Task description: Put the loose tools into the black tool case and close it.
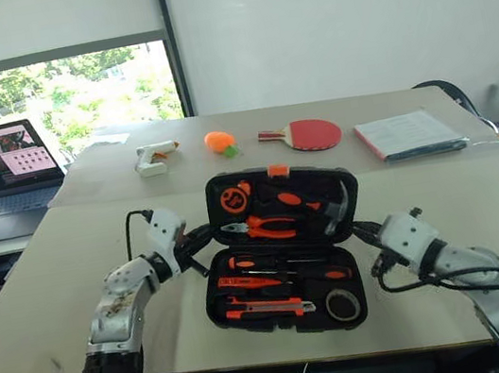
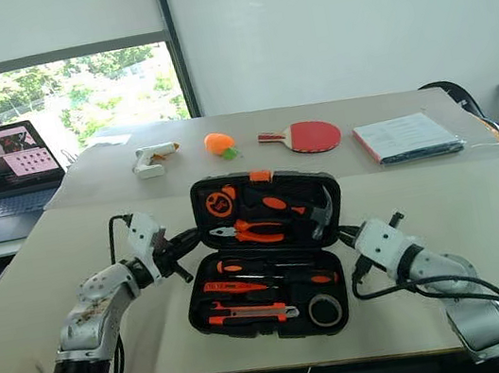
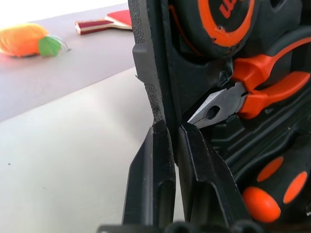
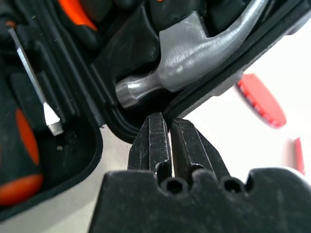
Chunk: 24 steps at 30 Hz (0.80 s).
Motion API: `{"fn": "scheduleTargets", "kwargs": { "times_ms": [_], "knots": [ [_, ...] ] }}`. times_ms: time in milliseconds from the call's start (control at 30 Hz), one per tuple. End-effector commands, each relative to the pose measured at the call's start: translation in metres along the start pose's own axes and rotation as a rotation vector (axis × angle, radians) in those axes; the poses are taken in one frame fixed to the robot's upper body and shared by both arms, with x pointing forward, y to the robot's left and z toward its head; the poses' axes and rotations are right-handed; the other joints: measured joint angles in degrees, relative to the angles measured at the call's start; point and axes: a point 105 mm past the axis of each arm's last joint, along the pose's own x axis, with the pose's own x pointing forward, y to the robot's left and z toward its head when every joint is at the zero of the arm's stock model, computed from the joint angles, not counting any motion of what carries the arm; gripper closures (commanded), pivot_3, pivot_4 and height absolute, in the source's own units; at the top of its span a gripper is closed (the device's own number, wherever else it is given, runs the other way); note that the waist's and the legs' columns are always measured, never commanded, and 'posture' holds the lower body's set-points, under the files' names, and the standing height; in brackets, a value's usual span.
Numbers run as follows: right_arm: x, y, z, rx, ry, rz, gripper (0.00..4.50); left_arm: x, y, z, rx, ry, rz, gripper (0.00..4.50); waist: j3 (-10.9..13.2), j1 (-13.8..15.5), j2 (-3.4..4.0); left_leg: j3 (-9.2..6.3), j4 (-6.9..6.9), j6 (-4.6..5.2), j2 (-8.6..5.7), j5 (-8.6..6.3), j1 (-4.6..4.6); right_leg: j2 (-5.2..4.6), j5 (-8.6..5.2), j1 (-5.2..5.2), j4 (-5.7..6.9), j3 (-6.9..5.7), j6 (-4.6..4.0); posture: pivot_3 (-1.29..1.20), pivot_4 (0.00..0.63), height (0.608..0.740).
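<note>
The black tool case (image 1: 215, 309) lies open in the middle of the table, its lid (image 1: 215, 192) propped up at the far side with an orange latch (image 1: 277, 170) on top. In the lower half sit the screwdrivers (image 1: 256, 281), the utility knife (image 1: 268, 308) and the black tape roll (image 1: 344, 304). Pliers (image 3: 228, 102) and a hammer (image 4: 184, 73) sit in the lid. My left gripper (image 3: 172, 128) is shut, its tips against the lid's left edge. On the other side my right gripper (image 4: 166, 119), also shut, touches the lid's right rim.
Across the far table lie a white glue gun (image 1: 154, 156), an orange toy (image 1: 219, 142), a red paddle (image 1: 308, 134) and a stack of papers (image 1: 410, 134). An open laptop (image 1: 4, 180) stands at the far left. Bare tabletop flanks the case.
</note>
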Motion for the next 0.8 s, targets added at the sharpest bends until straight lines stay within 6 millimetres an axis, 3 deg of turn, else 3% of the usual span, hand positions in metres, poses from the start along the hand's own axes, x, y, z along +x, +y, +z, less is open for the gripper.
{"fn": "scheduleTargets", "kwargs": {
  "times_ms": [33, 133, 167, 233, 333, 533, 600, 800],
  "knots": [
    [-0.007, -0.005, 0.025, -0.148, -0.111, -0.009, 4.49, -0.006, -0.006, 0.016, 0.165, -0.063, -0.018, 4.5, 0.0, -0.09, 0.0, 0.0, 0.0, 0.0, 0.01, 0.0, 0.01, 0.01, 0.0, 0.0, -0.01, 0.0, 0.0, 0.0, 0.15, 0.74],
    [-0.011, 0.007, 0.026, -0.196, -0.13, 0.021, 4.49, -0.009, -0.008, 0.014, 0.194, -0.069, 0.0, 4.5, 0.0, -0.12, 0.0, 0.0, -0.03, 0.0, 0.02, 0.0, 0.08, 0.03, 0.0, 0.06, -0.01, 0.01, -0.01, 0.0, 0.15, 0.74],
    [-0.014, 0.013, 0.026, -0.208, -0.134, 0.047, 4.5, -0.01, -0.01, 0.01, 0.187, -0.056, -0.007, 3.73, 0.0, -0.12, 0.0, 0.0, -0.02, 0.0, 0.02, 0.0, 0.1, 0.03, 0.0, 0.08, -0.01, 0.01, -0.01, 0.0, 0.15, 0.74],
    [-0.017, 0.02, 0.026, -0.235, -0.144, 0.071, 3.66, -0.014, -0.013, 0.008, 0.189, -0.055, -0.015, 2.97, 0.0, -0.19, 0.0, 0.01, -0.06, 0.03, 0.03, -0.02, 0.35, 0.03, 0.0, 0.36, -0.08, 0.01, -0.01, 0.0, 0.15, 0.74],
    [-0.024, 0.028, 0.028, -0.277, -0.157, 0.106, 2.83, -0.023, -0.016, 0.003, 0.177, -0.029, -0.021, 2.11, 0.0, -0.33, 0.0, 0.01, -0.08, 0.03, 0.05, -0.03, 0.56, 0.07, -0.01, 0.53, -0.11, 0.0, -0.02, 0.0, 0.15, 0.74],
    [-0.05, 0.039, 0.031, -0.318, -0.15, 0.191, 0.8, -0.066, -0.011, -0.005, 0.154, 0.066, -0.003, 0.01, 0.0, -0.49, 0.0, 0.04, -0.08, 0.03, 0.13, -0.03, 0.73, 0.09, -0.05, 0.63, -0.06, 0.03, -0.07, 0.0, 0.15, 0.74],
    [-0.058, 0.043, 0.031, -0.299, -0.131, 0.222, 0.05, -0.083, -0.011, -0.01, 0.137, 0.116, -0.017, 0.0, -0.01, -0.52, -0.02, 0.04, -0.11, 0.03, 0.15, -0.03, 0.75, 0.09, -0.07, 0.63, -0.05, 0.03, -0.1, 0.0, 0.15, 0.74],
    [-0.077, 0.062, 0.029, -0.164, -0.068, 0.363, 0.05, -0.124, -0.007, -0.028, 0.045, 0.317, -0.097, 0.0, -0.04, -0.09, -0.05, 0.07, -0.11, 0.04, 0.22, -0.03, 0.93, 0.05, -0.15, 0.78, -0.03, -0.02, -0.17, 0.0, 0.15, 0.74]
  ]
}}
